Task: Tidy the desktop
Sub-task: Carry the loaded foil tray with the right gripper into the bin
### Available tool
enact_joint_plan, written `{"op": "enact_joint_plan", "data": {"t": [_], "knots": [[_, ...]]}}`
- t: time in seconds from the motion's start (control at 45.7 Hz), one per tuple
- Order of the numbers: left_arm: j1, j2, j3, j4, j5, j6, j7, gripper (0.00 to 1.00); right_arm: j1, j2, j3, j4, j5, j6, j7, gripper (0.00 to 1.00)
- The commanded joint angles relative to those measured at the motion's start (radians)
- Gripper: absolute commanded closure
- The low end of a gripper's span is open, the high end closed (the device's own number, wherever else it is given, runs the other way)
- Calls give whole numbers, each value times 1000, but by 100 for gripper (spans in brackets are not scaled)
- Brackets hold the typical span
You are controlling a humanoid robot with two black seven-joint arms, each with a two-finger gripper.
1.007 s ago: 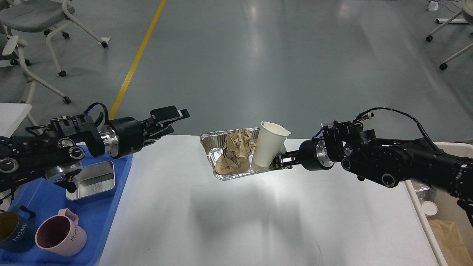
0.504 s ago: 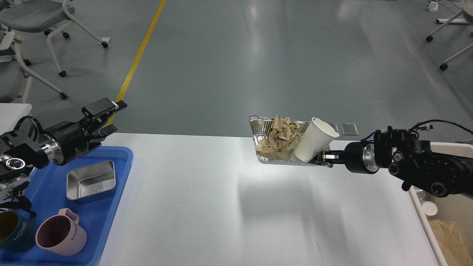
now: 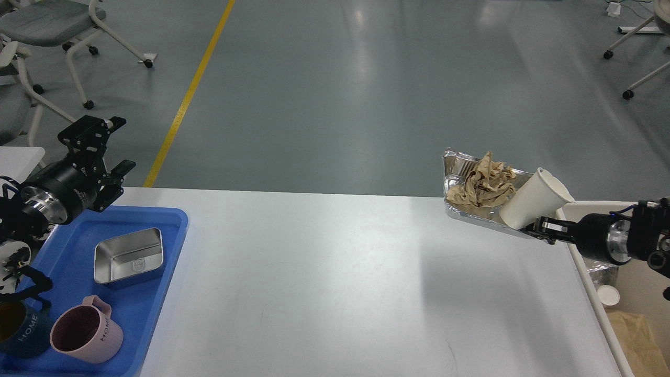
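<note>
- Grey polished floor with a yellow line and wheeled chairs lies beyond the table.
- White rectangular desktop (image 3: pixel 335 283): spans the middle of the view, its centre now bare.
- Blue plastic tray (image 3: pixel 157 293), at the desktop's left end: holds a steel rectangular dish (image 3: pixel 129 255), a pink mug (image 3: pixel 86 330) and a dark teal mug (image 3: pixel 21 327).
- Beige plastic bin (image 3: pixel 636 293), past the right edge: crumpled waste inside.
- Crinkled foil tray (image 3: pixel 473 209): a second ago over the desktop's middle, now carried to the right corner, tilted; it bears a brown paper wad (image 3: pixel 484 183) and a leaning white paper cup (image 3: pixel 531 199).
- Right gripper (image 3: pixel 542 229): clamped on the foil tray's near rim. Judgement: dumping into the bin comes next.
- Left gripper (image 3: pixel 102 149): fingers apart, holding nothing, drawn back left above the blue tray.
</note>
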Motion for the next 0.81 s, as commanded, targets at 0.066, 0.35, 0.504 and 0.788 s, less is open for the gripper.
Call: {"op": "enact_joint_plan", "data": {"t": [0.066,0.35,0.504,0.788], "knots": [[142,-141,-254,66,-17,-16,3,8,-65,-77,9,-1,79,-40,1,100],[214,-395,-530,247,-17,-108,3,6,-161,-137,9,-30,251,-105,1,100],[214,-486,-600,327,-15,-157,0,5,-206,-125,6,-119,320,-128,1,100],[223,-553,-635,346,-17,-169,2,4,-258,-53,9,-278,506,-149,5,100]]}}
